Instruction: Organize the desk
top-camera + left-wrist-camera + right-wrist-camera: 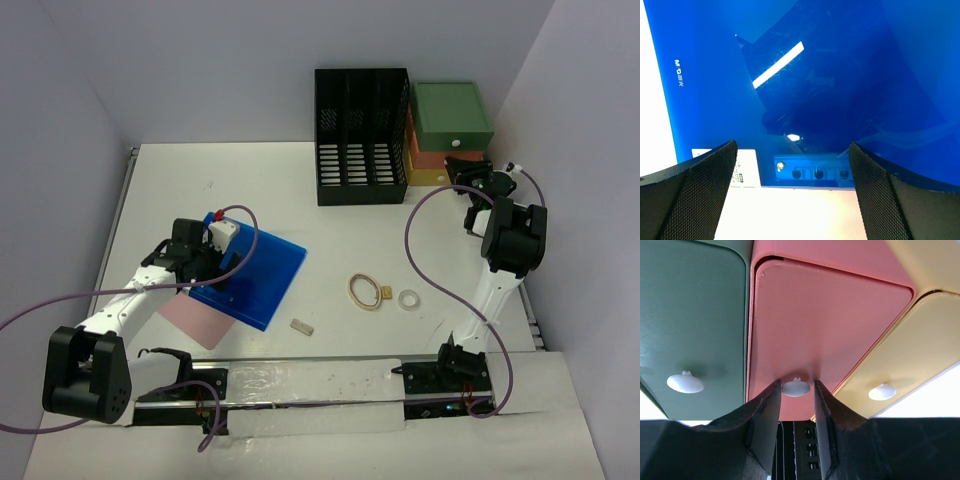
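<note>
At the left edge of the table [200, 180] underlying both arms, the left fingers [690, 200] hang spread over a blue folder [840, 75]; far right, only the wrist view shows the right fingers [762, 425] pinching the white knob [796, 388] of a red drawer [830, 325].

White flat desk [330, 225], metal-railed left edge

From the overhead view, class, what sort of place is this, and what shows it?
Probably a robotics lab's mock office: a white desk inside plain panels, a left arm and right arm at its near edge, and a file rack, drawer unit and folder on it.
</note>
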Robot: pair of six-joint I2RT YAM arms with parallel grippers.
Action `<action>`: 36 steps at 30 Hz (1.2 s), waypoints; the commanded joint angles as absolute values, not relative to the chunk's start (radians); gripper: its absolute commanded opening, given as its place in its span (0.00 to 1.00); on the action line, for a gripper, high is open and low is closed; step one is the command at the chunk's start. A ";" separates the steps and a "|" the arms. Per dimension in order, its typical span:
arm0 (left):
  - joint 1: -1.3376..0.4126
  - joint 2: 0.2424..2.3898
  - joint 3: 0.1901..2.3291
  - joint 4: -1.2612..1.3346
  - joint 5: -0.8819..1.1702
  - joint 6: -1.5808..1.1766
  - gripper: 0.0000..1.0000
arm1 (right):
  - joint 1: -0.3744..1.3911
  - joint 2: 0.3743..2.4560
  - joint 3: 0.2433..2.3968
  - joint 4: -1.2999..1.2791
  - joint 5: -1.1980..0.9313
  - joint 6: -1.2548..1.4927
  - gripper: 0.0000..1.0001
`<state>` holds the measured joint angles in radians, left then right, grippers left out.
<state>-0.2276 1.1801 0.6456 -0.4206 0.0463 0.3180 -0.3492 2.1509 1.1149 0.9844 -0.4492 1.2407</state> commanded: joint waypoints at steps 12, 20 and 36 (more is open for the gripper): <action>-0.230 1.177 0.652 -0.385 0.037 0.311 0.99 | -0.342 2.174 1.188 0.996 -0.406 1.237 0.05; -0.230 1.175 0.653 -0.385 0.038 0.312 0.99 | -0.342 2.099 1.076 1.000 -0.393 1.200 0.00; -0.230 1.156 0.655 -0.387 0.043 0.313 0.99 | -0.367 1.866 0.725 1.080 -0.383 1.145 0.00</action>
